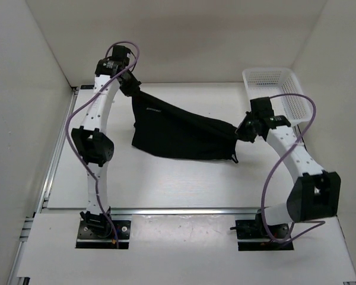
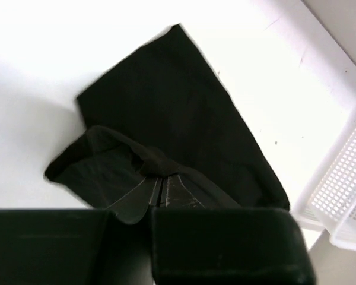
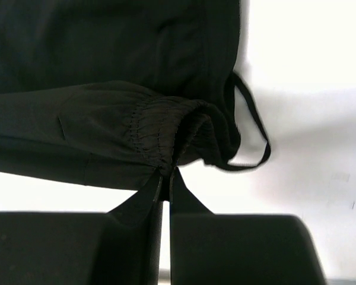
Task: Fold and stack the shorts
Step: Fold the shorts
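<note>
The white tabletop (image 1: pixel 184 184) carries everything. The black shorts (image 1: pixel 172 127) hang as a slack sheet to the left of the white basket (image 1: pixel 291 101), stretched between the two arms. Their far end is well away from the basket and their near end is just beside its front corner. Whether the bottom hem rests on the tabletop or hangs just above it cannot be told from above.

The left fingers (image 1: pixel 132 88) are pinched fully together on a bunched fold of fabric at the end farthest from the basket, as the left wrist view shows (image 2: pixel 156 193). The right fingers (image 1: pixel 243 132) are likewise closed tight, on the gathered elastic waistband at the end nearest the basket (image 3: pixel 169 184). Beside that grip, the thin drawstring (image 3: pixel 255 116) dangles in a loose loop.

The cloth looks light, limp and thin. It will likely sag and crease wherever it is unsupported, and it could slide out of a shallow pinch. The thicker waistband and seamed corners seem the surest places to hold. The loose drawstring could snag or end up trapped in a fold.
</note>
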